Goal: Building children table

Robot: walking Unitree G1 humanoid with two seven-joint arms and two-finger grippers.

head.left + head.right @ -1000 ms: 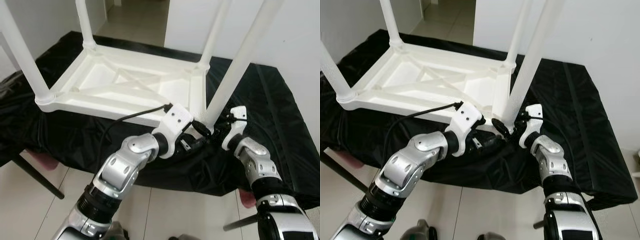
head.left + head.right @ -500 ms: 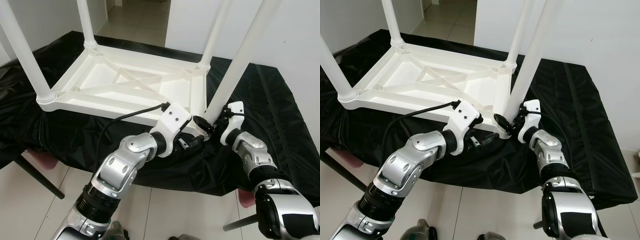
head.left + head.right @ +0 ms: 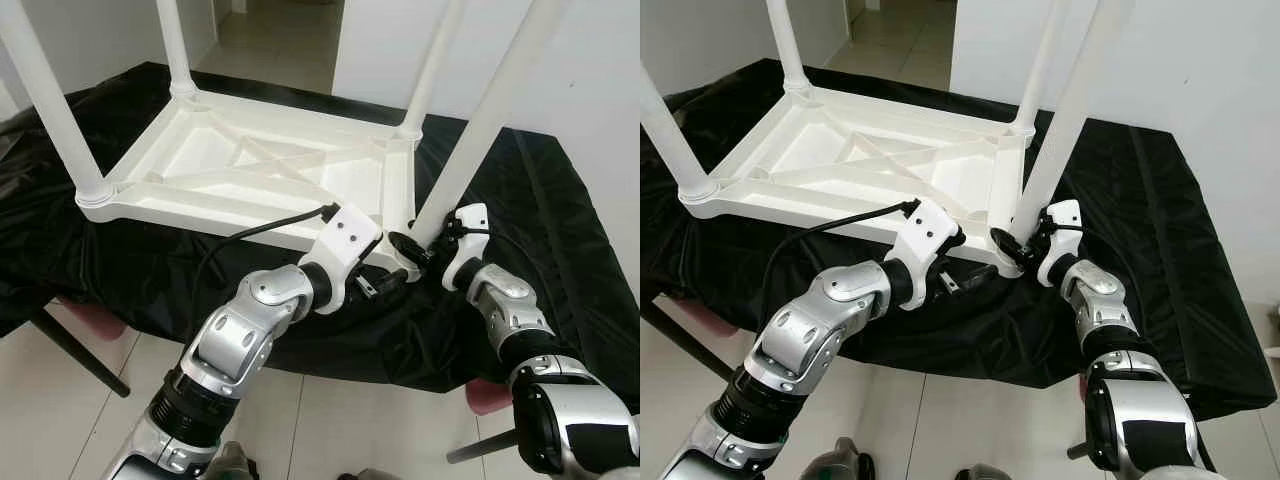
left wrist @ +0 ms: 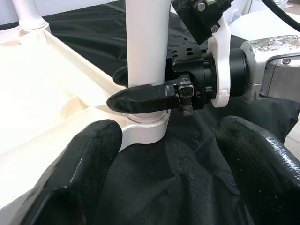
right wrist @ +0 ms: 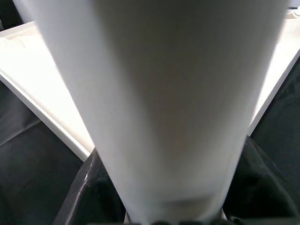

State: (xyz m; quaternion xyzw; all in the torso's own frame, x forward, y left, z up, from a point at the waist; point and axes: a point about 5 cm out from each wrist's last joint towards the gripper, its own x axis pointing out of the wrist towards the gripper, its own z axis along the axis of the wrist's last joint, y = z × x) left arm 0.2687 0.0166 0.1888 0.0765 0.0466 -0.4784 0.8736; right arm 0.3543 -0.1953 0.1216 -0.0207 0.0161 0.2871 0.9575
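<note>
White children's table point(image 3: 260, 170) lies upside down on a black cloth point(image 3: 540, 210), underside up, its four legs pointing upward with long axes near vertical. Right gripper point(image 4: 140, 89) is clamped on the near-right leg point(image 3: 470, 140) just above its corner socket, fingers on either side of the tube; leg rises steeply away from it, leaning slightly. Left gripper point(image 3: 385, 285) sits just beside the same corner, on the side opposite the right gripper, fingers spread wide and holding nothing. Left wrist view shows what the head views hide: one black right finger point(image 4: 145, 97) wrapped across the tube, socket collar directly beneath. Right wrist view gives the blurred tube close up, tabletop rim behind. The cloth edge drops off right behind the grippers; open cloth lies beyond the right gripper.
</note>
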